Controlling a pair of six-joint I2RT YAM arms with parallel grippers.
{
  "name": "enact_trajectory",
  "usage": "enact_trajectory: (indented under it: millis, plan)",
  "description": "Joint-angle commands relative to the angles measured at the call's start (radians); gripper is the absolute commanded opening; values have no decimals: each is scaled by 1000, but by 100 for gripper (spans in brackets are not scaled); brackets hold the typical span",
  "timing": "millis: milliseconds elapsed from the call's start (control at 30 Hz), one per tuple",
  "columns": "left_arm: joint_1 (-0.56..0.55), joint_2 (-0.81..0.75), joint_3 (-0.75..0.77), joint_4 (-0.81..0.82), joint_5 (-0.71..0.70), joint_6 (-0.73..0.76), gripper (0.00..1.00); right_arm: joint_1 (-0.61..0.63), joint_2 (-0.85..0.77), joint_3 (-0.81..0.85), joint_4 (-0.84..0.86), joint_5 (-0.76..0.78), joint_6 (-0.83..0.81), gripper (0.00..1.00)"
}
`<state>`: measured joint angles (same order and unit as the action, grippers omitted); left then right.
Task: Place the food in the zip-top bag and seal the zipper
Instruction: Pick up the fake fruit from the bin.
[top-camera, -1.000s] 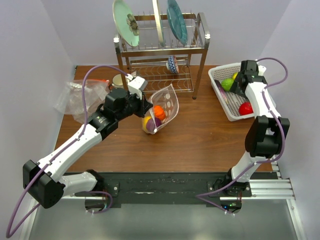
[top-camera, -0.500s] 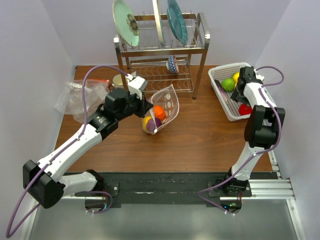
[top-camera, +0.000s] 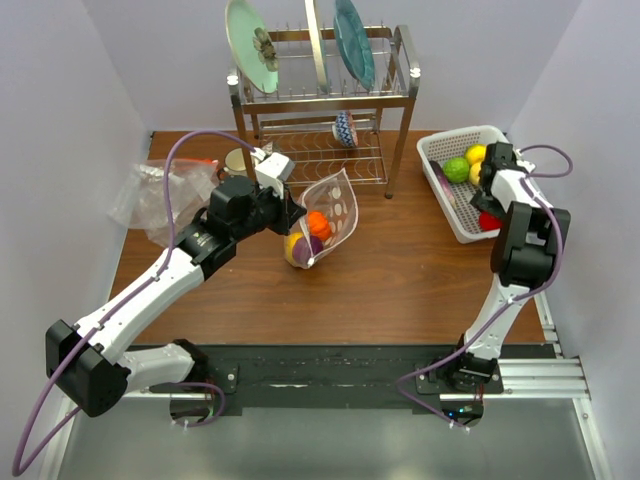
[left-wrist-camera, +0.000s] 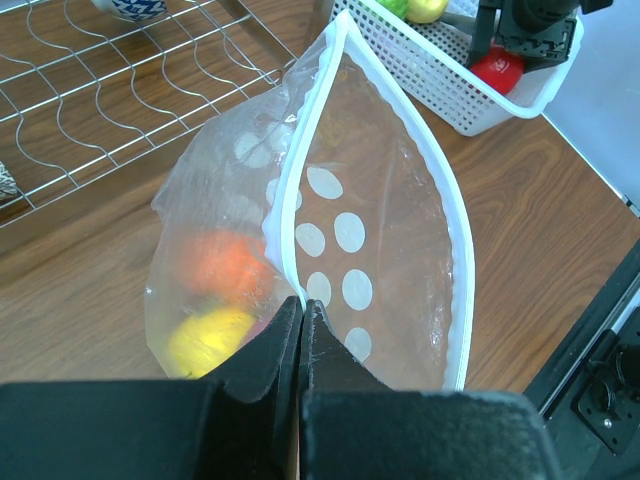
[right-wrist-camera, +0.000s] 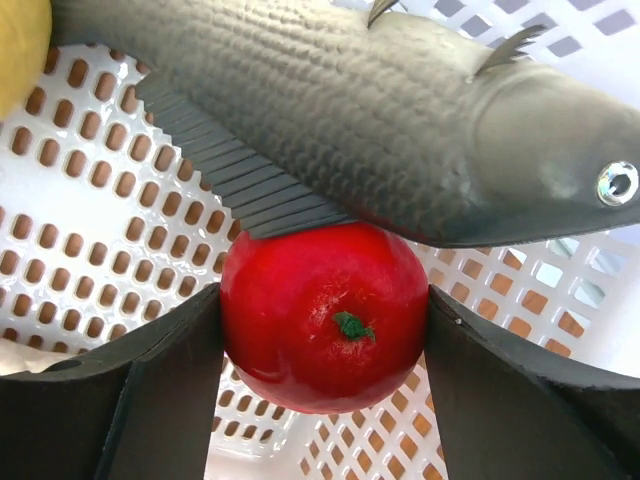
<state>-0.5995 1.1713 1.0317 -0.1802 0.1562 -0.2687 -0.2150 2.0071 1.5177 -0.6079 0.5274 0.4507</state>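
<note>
The dotted zip-top bag (top-camera: 335, 205) stands open at the table's middle, with an orange fruit (top-camera: 318, 222) and a yellow fruit (top-camera: 296, 248) inside. My left gripper (left-wrist-camera: 302, 302) is shut on the bag's white zipper strip (left-wrist-camera: 290, 200), holding the mouth up. At the far right, my right gripper (right-wrist-camera: 325, 330) reaches down into the white basket (top-camera: 440, 145). Its two fingers press both sides of a red tomato (right-wrist-camera: 325, 300). A grey toy fish (right-wrist-camera: 400, 120) lies over the tomato's top. A green fruit (top-camera: 456, 168) and a yellow fruit (top-camera: 476, 154) also lie in the basket.
A metal dish rack (top-camera: 320, 100) with plates and a patterned bowl (top-camera: 343, 128) stands behind the bag. Crumpled plain clear plastic (top-camera: 160, 195) lies at the back left. The basket's wall sits close around my right gripper.
My right gripper has dropped lower into the basket and its fingers have closed in onto the red tomato. The left arm and the bag have not moved.
</note>
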Motion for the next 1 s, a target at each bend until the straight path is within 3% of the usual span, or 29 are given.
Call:
enact_trajectory:
  millis: [0, 333, 567, 700, 967]
  plan:
    - [9, -21, -2, 48, -4, 3, 0, 0, -135, -42, 94, -39, -7, 57]
    - [9, -16, -2, 48, -4, 3, 0, 11, -405, -96, 123, -378, -76, 52]
    - [9, -9, -2, 50, 0, 3, 0, 60, -661, -249, 249, -757, -49, 51]
    - [9, -6, -2, 48, -1, 2, 0, 172, -784, -312, 313, -857, -26, 51]
    - [9, -4, -2, 47, -4, 3, 0, 388, -877, -346, 408, -989, 54, 49]
